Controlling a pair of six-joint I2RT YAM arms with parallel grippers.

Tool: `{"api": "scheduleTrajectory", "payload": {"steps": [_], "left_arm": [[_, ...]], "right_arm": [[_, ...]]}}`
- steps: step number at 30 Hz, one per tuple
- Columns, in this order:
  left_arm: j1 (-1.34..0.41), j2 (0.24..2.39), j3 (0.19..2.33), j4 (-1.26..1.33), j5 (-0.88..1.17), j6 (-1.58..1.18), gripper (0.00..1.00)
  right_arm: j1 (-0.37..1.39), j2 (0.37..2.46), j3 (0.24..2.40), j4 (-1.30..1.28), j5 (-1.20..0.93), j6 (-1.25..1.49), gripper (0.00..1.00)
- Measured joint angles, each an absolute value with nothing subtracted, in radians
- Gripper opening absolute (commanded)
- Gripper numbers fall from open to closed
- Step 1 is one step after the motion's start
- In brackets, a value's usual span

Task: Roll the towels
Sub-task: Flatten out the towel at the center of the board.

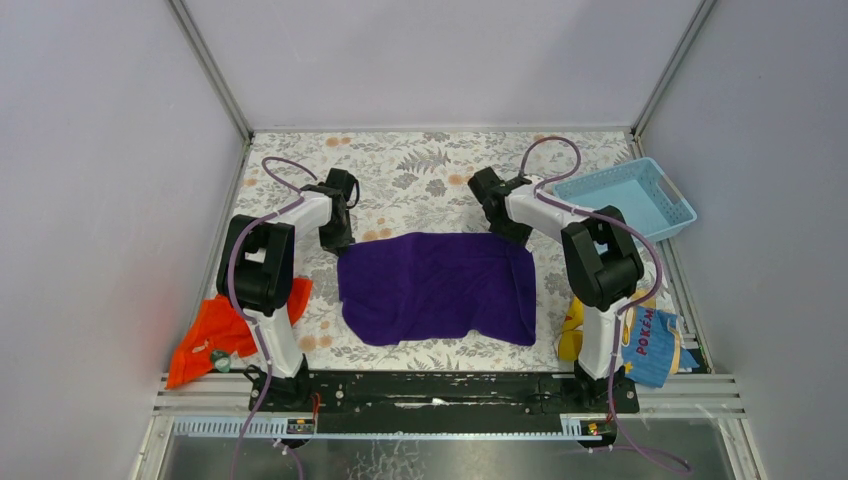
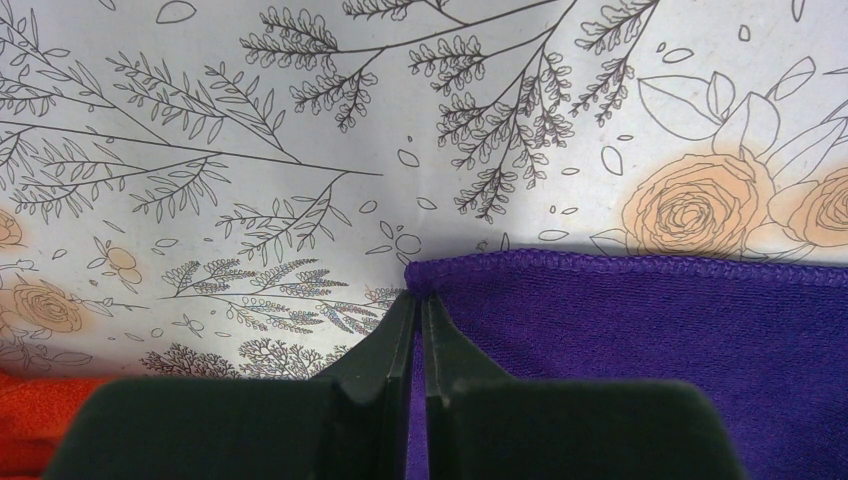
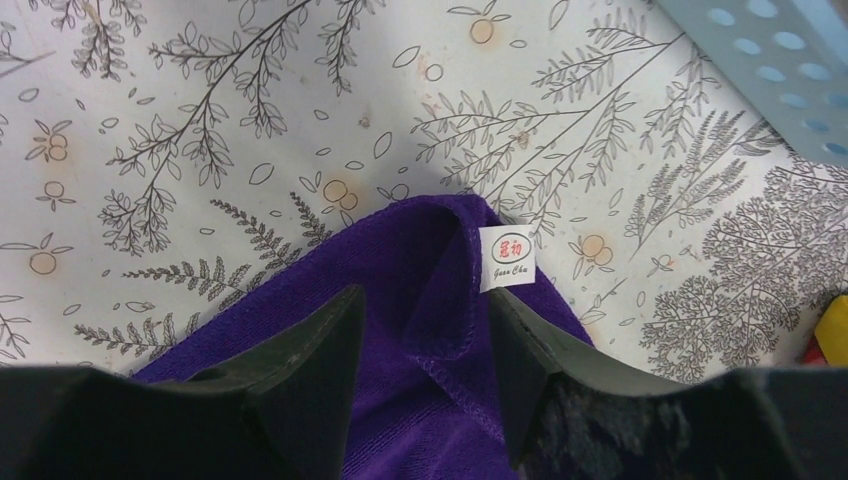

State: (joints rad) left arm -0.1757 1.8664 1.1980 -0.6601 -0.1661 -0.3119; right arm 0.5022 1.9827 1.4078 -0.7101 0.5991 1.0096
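Note:
The purple towel (image 1: 440,288) lies spread flat in the middle of the flowered table, with the orange-red towel (image 1: 215,330) crumpled at the near left by the left arm's base. My left gripper (image 1: 338,240) is at the purple towel's far left corner. In the left wrist view it (image 2: 420,295) is shut on that corner of the purple towel (image 2: 640,340). My right gripper (image 1: 510,232) is over the far right corner. It (image 3: 425,295) stands open astride a folded-over flap of the purple towel (image 3: 440,300), and a white label (image 3: 506,258) sits by the right finger.
A light blue basket (image 1: 628,198) stands at the far right, its edge (image 3: 770,60) also in the right wrist view. A yellow-and-blue printed cloth (image 1: 650,340) lies near the right arm's base. Grey walls close in the table on three sides.

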Motion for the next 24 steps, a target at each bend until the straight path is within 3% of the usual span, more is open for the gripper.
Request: {"api": "scheduleTrajectory", "payload": {"steps": [14,24], "left_arm": [[-0.176,1.866,1.198,-0.66,-0.165,-0.311,0.0],[-0.176,1.866,1.198,-0.66,-0.165,-0.308,0.0]], "right_arm": [[0.503,1.933,1.411,-0.776,0.63,1.077,0.61],[0.495,1.745,1.418,-0.661,0.641,0.823,0.61]]}}
